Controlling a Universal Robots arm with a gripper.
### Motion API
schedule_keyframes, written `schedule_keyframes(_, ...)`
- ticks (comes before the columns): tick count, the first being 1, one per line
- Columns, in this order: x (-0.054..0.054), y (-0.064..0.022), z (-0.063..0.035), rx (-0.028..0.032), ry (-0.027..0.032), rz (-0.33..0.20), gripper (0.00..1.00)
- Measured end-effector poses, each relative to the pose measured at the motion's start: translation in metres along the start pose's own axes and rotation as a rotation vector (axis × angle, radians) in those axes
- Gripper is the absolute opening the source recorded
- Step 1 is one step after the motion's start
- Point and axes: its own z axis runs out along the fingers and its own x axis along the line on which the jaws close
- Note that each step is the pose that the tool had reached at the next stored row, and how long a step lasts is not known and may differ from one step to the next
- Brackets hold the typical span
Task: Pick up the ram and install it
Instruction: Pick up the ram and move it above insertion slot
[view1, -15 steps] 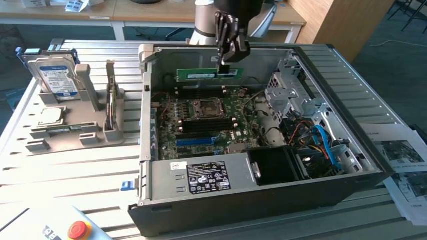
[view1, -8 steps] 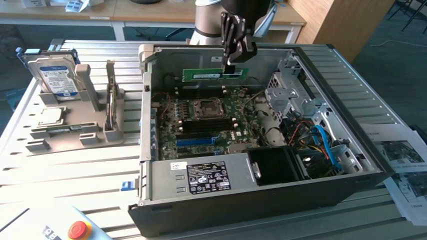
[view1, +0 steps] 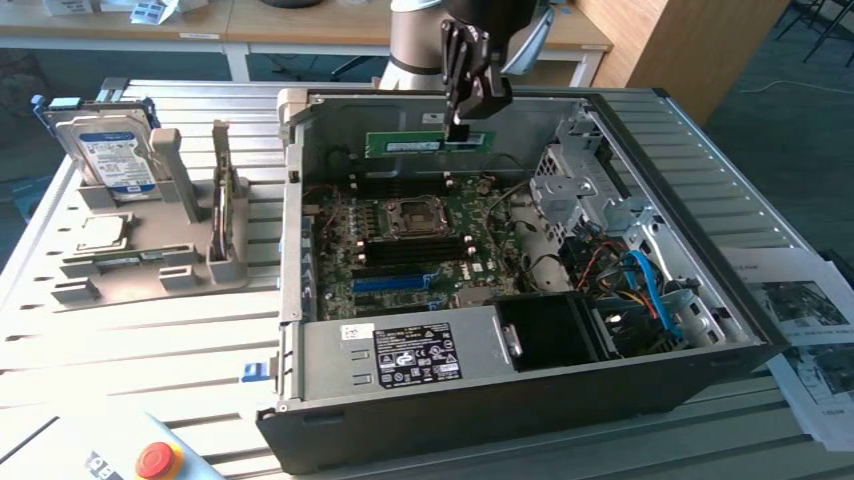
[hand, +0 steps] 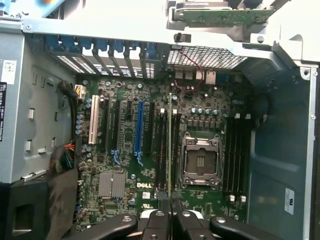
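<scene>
My jaws are pinched narrow on the ram (view1: 424, 144), gripping its top edge near the 3 o'clock end. It hangs at my 6 o'clock above the open case (view1: 561, 410). Long axis runs 9-to-3 in the exterior view, parallel to the memory slots (view1: 400, 252) by the CPU socket (view1: 412, 217). Not seated yet.

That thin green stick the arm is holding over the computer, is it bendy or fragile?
Probably stiff: the ram juts out level from the tool without sagging. Likely light, since a narrow pinch alone holds it. In the wrist view it looks very thin edge-on, so it may well crack if forced crooked against the motherboard.
</scene>
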Motion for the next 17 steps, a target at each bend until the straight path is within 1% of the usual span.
schedule_keyframes(4,-0.0045,-0.0009,0.0004,0.0,-0.0001,0.0,0.12)
schedule_keyframes(11,-0.0048,-0.0009,0.0006,0.0001,-0.0002,0.0,0.12)
schedule_keyframes(14,-0.0047,-0.0009,0.0032,0.0025,0.0,0.0,0.12)
schedule_keyframes(17,-0.0046,-0.0011,0.0072,0.0036,0.0001,0.0,0.12)
